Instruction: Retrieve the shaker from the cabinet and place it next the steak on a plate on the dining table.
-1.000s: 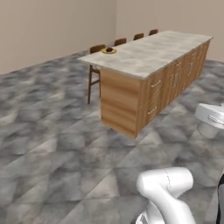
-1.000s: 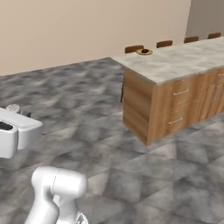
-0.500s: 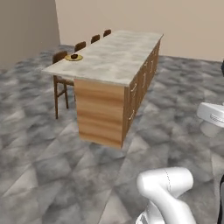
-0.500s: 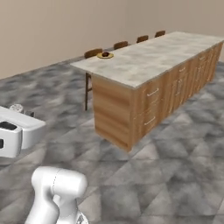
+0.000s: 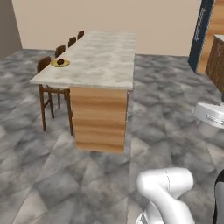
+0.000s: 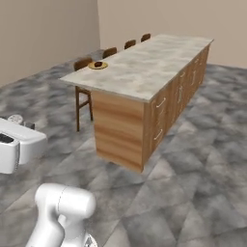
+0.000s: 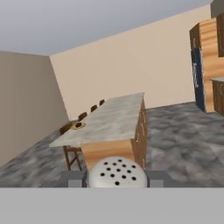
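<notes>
1. Left base view: the dining table [image 5: 105, 57] is standing ahead, end-on, with its wood-grain base facing the camera. The plate [image 5: 60, 63] is sitting near the table's left edge at the near end, and the steak [image 5: 60, 61] is lying on it. Wooden chairs [image 5: 47, 89] are lined up along that left side.

2. Right base view: the same table [image 6: 144, 62] is running away to the upper right. The plate [image 6: 98, 65] is resting by the near left corner, with the steak [image 6: 98, 63] on top of it.

3. Hand view: the shaker [image 7: 117, 172] is sitting between the two fingers of the gripper [image 7: 117, 178], its perforated rounded cap facing the camera. The jaws are clamping on the shaker from both sides. The table [image 7: 111, 120] and plate [image 7: 78, 126] are lying well apart from it, farther ahead.

4. Handling judgement: the shaker is appearing small, rigid and light (probably smooth metal, so likely slippery). A side grip across the cylindrical body, below the cap, is looking the most secure. It should be kept upright, since a narrow base may be tipping easily on release beside the steak.
</notes>
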Motion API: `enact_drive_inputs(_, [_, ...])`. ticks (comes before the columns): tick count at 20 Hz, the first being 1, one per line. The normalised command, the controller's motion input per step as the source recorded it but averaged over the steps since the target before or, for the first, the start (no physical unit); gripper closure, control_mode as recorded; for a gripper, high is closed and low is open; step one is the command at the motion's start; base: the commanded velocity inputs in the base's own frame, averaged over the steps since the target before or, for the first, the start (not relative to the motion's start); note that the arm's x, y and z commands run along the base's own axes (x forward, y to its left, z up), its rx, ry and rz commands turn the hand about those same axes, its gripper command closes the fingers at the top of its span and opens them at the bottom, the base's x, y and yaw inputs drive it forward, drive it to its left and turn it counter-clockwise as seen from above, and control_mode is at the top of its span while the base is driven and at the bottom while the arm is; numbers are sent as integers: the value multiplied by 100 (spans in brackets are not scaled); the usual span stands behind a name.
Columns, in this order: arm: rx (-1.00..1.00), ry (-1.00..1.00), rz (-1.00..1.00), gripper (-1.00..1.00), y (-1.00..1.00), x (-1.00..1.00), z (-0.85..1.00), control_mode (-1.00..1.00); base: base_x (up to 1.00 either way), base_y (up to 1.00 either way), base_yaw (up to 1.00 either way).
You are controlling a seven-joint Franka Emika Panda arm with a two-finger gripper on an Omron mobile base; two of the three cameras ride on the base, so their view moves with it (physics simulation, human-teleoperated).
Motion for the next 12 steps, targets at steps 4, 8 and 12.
enact_drive_inputs(4, [0,0,0,100,0,0,0,100,0,100,-27])
enact_drive_inputs(8, [0,0,0,100,0,0,0,100,0,100,-25])
enact_drive_inputs(12, [0,0,0,100,0,0,0,100,2,100,-24])
